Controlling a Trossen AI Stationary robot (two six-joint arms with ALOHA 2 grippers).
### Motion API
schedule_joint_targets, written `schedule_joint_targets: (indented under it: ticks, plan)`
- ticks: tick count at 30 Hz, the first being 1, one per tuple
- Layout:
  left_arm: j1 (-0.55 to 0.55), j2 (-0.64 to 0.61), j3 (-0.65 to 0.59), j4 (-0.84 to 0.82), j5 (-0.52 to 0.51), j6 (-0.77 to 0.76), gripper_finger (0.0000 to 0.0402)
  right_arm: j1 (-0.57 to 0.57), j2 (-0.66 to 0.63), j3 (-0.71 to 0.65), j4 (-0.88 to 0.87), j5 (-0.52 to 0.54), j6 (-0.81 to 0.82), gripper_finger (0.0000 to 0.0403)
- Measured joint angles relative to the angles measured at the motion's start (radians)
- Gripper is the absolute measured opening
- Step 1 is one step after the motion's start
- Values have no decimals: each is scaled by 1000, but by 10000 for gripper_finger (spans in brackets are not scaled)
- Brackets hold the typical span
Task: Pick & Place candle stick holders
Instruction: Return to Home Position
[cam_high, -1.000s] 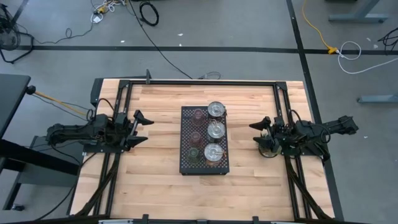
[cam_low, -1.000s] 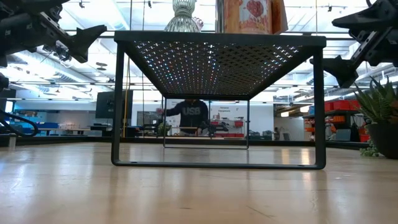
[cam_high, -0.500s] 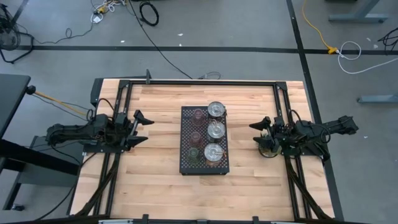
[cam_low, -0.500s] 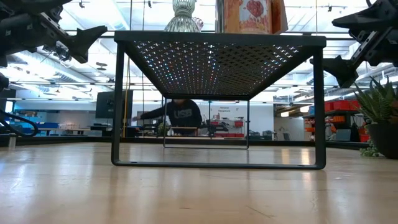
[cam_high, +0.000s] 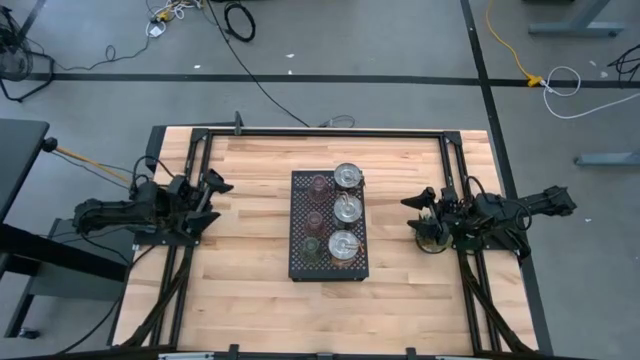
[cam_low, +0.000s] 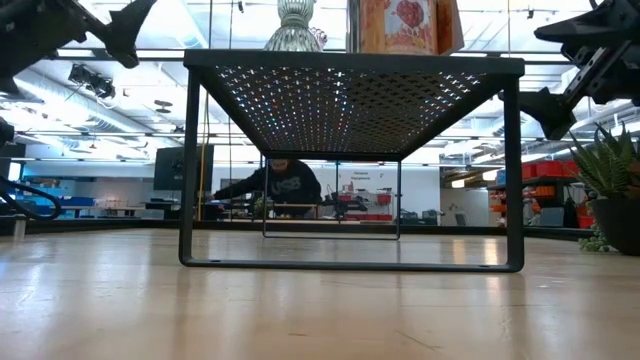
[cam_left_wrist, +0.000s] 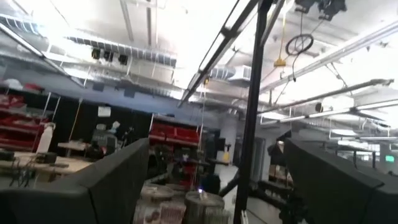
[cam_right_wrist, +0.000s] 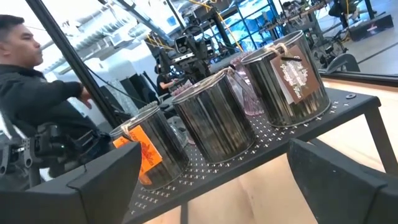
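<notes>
- A black perforated shelf (cam_high: 300, 268) stood mid-frame in the high view, on a wooden table (cam_high: 250, 300).
- Three tinted glass holders (cam_high: 316, 220) stood on it in the left column and three shiny tins (cam_high: 346, 209) in the right column, all upright.
- In the right wrist view the tins ran in a row across the middle of the frame. The leftmost one carried an orange label, and a pinkish glass showed behind them.
- The left gripper (cam_high: 218, 196) sat at the left of the high view, well apart from the shelf. Its fingers were spread and held nothing.
- The left wrist view pointed up at ceiling beams, with the tops of the tins at the bottom edge.
- The right gripper (cam_high: 410, 215) sat at the right of the high view, released and empty. It was just above a potted plant (cam_high: 432, 241), with its tips toward the shelf.
- In the low view both grippers hung in the upper corners, high above the tabletop.
- A person (cam_low: 285, 185) in a dark top showed in the room beyond, framed under the shelf.
</notes>
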Motion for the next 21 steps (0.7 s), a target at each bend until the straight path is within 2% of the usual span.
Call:
schedule_joint_targets:
  ticks: [21]
  plan:
    - [0,0,3,-15,1,0,374,0,1,0,3,1,0,400]
